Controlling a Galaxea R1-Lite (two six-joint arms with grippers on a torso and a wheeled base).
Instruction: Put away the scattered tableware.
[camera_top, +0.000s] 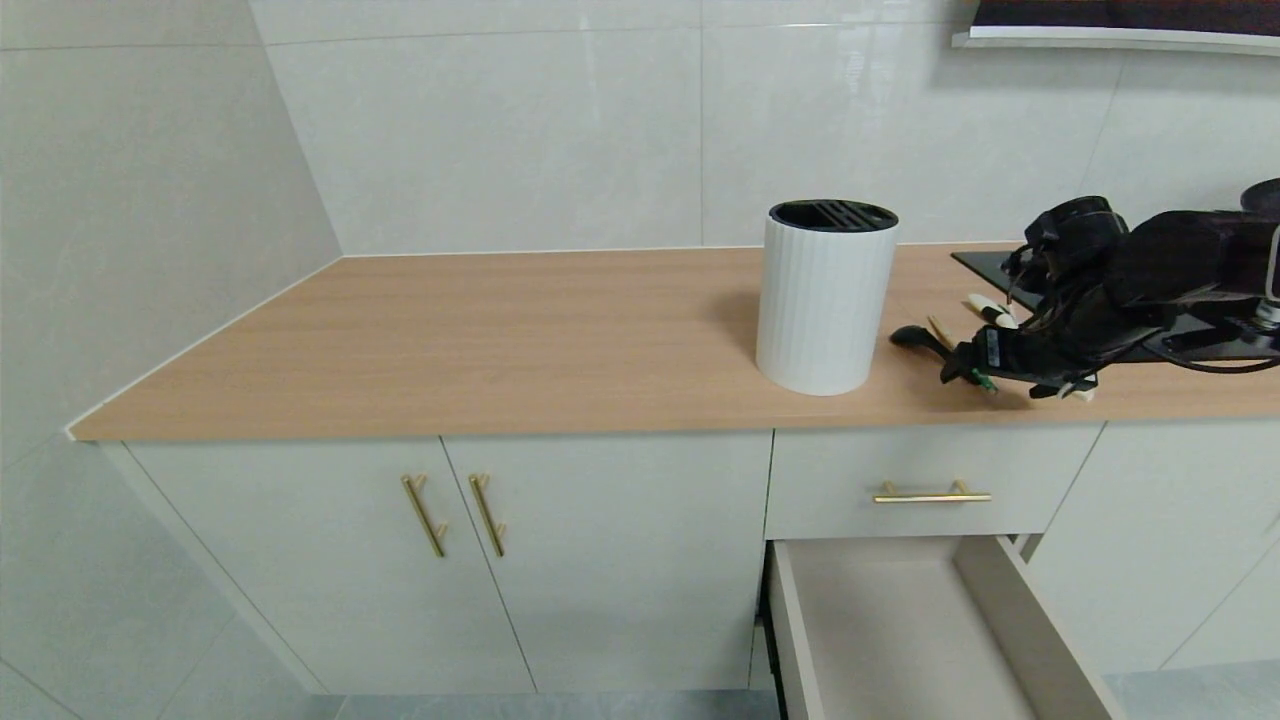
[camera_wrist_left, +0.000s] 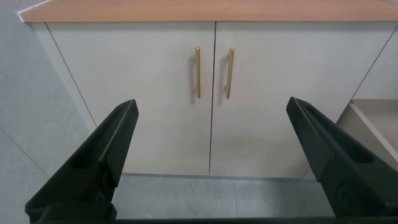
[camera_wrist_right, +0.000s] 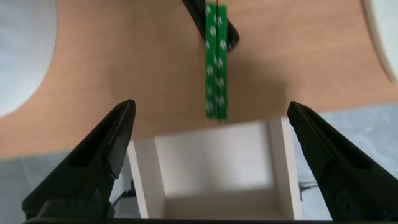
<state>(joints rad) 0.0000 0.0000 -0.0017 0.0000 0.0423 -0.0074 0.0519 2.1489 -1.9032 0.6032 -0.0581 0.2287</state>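
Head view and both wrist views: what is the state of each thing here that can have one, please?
White ribbed cylindrical holder: upright on the wooden counter.
Lower white drawer: pulled open.
Upper white drawer with gold handle: shut.
White double cupboard doors: shut.
Pair of green chopsticks: lying flat on the counter.
Left hand: open.
Right hand: open, holding nothing.

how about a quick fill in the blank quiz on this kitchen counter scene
1. The white holder stands on the wooden ___.
2. The lower drawer is ___, not shut.
3. The chopsticks in front of the right gripper are ___ in colour.
Missing words: counter; open; green.
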